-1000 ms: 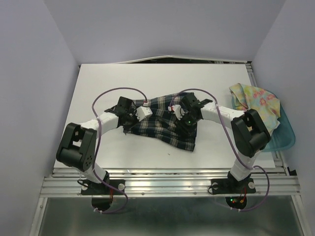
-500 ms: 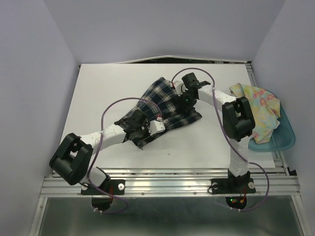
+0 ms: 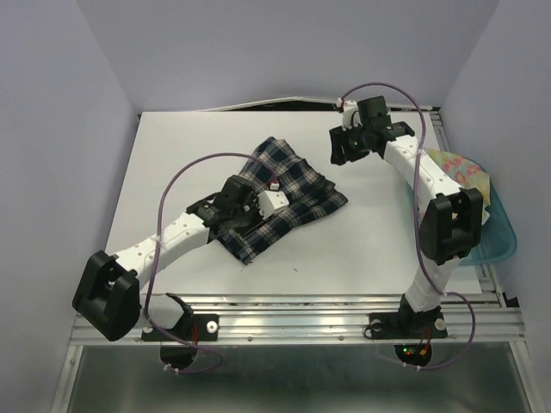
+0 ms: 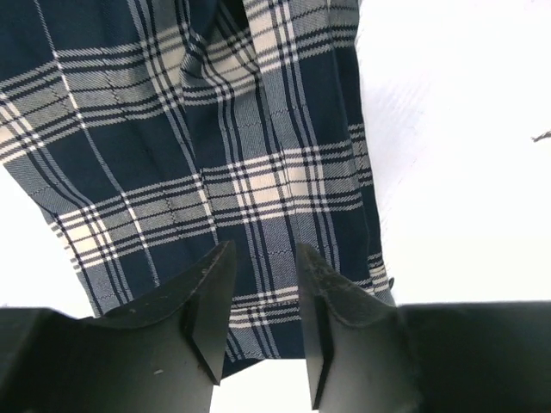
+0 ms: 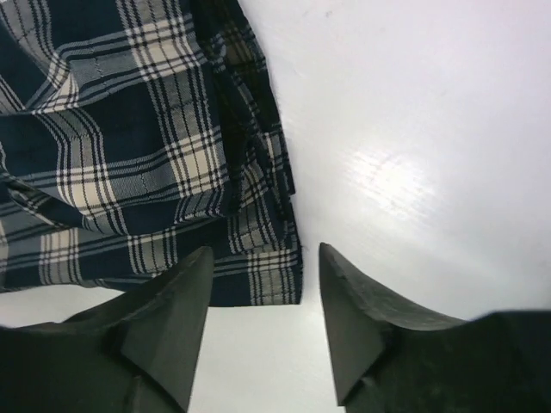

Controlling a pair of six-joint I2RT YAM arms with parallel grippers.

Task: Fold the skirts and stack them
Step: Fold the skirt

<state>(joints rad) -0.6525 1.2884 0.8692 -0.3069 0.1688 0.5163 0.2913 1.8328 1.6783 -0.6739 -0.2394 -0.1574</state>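
Plaid skirt [image 3: 301,189] looks soft, light, floppy; best pinched at its three and seven o'clock corners; left fingers [image 4: 207,301] and right fingers [image 5: 172,310] part-open, empty.

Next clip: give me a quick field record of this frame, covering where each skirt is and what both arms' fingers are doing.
plaid skirt: lying mid-table on the white table, layers overlapping, held by neither arm
floral skirt: bunched in the teal bin at the right edge, partly behind the right arm
left gripper: fingers apart, over the plaid skirt's near left part
right gripper: fingers apart, empty, off the plaid skirt's far right edge
stack: not yet made
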